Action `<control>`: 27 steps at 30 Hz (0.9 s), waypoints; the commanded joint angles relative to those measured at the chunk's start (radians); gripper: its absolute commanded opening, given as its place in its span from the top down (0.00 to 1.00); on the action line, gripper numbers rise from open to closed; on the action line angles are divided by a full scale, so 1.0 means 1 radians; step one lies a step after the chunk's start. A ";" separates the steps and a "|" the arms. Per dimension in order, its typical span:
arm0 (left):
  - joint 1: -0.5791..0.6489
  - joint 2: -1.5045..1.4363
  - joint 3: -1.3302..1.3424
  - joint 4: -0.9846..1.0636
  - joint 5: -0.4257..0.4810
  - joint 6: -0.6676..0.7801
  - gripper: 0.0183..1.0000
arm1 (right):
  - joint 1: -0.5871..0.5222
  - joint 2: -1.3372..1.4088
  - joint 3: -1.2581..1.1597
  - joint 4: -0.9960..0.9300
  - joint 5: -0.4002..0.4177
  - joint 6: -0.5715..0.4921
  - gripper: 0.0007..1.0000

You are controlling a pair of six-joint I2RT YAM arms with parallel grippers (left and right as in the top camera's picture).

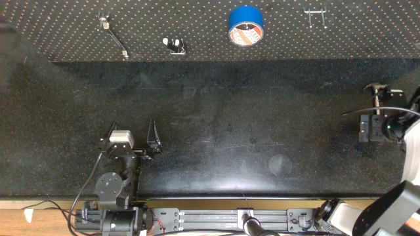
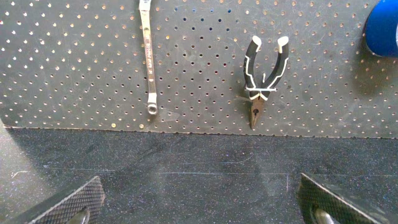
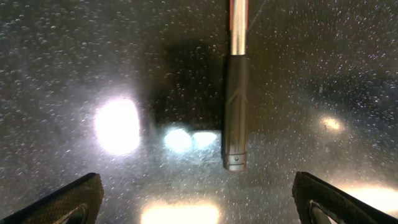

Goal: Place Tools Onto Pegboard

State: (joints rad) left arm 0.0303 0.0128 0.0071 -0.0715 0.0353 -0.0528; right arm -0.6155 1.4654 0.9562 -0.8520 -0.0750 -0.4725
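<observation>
Wide open and empty, the right pincer [image 3: 199, 200] hangs over the black-gripped steel hammer [image 3: 235, 106] lying flat by the dark bench's [image 1: 230, 118] right edge; the left pincer [image 2: 200, 202], equally wide and empty, faces the perforated black pegboard [image 2: 74, 74] at the back edge, where a silver wrench [image 2: 148, 56] and black-and-white pliers [image 2: 264, 74] hang

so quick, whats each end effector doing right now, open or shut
left end effector: open, holding nothing
right end effector: open, above the hammer handle, not gripping it
</observation>
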 commanded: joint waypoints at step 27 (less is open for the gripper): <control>0.002 -0.010 -0.002 -0.007 0.022 0.009 0.00 | -0.071 0.183 0.000 0.151 -0.050 -0.202 0.00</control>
State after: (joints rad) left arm 0.0303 0.0128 0.0071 -0.0715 0.0353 -0.0528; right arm -0.6800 1.6402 0.9562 -0.7021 -0.1081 -0.6716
